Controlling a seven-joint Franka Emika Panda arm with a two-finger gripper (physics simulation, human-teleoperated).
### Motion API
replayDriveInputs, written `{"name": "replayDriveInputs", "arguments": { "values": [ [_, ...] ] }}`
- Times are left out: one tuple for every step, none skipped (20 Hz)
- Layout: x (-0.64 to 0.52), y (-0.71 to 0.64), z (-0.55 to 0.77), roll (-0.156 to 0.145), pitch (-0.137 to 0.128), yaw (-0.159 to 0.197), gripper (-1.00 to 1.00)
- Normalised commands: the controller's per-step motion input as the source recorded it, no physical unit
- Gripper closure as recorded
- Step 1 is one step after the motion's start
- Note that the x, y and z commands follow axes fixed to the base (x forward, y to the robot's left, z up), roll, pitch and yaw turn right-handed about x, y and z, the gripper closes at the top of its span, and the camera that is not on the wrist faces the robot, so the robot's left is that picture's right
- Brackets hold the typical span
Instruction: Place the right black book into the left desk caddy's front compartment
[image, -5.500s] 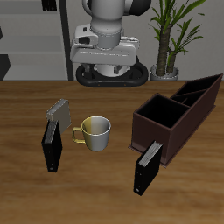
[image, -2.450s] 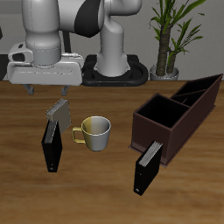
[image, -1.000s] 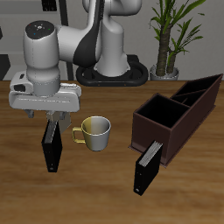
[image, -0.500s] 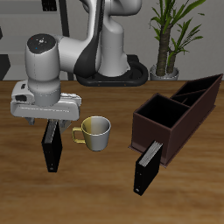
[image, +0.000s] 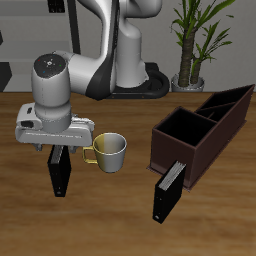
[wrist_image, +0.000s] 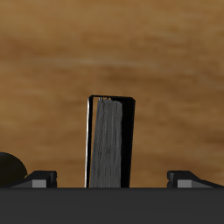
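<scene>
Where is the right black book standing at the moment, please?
In the exterior view, the right black book stands upright on the table directly beneath the end effector, beside the white-and-yellow mug and well apart from the left desk caddy.

- Soft, even light from overhead; no glare on the wooden table.
- Faint, blurry shadows beside the mug and the left desk caddy.
- Renders are coarse and low in detail.
- In the wrist view the wood grain smears; the book stays fairly crisp.
</scene>
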Motion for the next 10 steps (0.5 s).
{"name": "replayDriveInputs", "arguments": {
  "values": [
    [-0.09, 0.04, 0.01, 0.0, 0.0, 0.0, -1.0],
    [0.03, -0.14, -0.44, -0.035, 0.041, -0.017, 1.0],
    [-0.07, 0.01, 0.0, 0.0, 0.0, 0.0, 1.0],
    [-0.06, -0.09, -0.17, -0.034, 0.027, -0.042, 1.0],
    [-0.02, 0.03, -0.1, 0.013, -0.007, 0.009, 1.0],
    [0.0, -0.05, -0.15, 0.004, 0.016, 0.016, 1.0],
    [-0.02, -0.06, -0.09, -0.025, 0.011, -0.041, 1.0],
    [0.03, 0.03, -0.09, 0.04, 0.003, -0.012, 1.0],
    [-0.08, -0.04, -0.06, -0.016, -0.001, 0.015, 1.0],
    [-0.01, -0.01, -0.05, -0.004, 0.008, -0.024, 1.0]
  ]
}}
